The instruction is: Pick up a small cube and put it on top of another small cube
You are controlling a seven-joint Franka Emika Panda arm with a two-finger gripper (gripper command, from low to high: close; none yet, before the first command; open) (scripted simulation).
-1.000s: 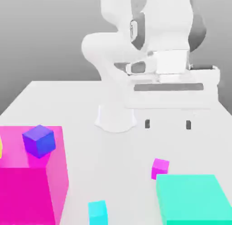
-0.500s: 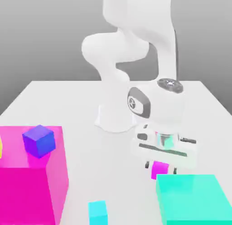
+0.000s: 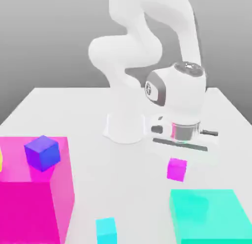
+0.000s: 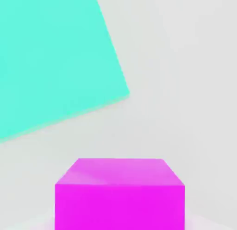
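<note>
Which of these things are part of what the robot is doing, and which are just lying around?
Part of the job:
- small bright magenta cube
- small cyan cube, probably the base

Just lying about:
- big magenta block
- blue-violet cube
- flat turquoise block

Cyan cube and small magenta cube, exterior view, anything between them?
In the exterior view, only bare tabletop lies between the cyan cube and the small magenta cube.
</note>
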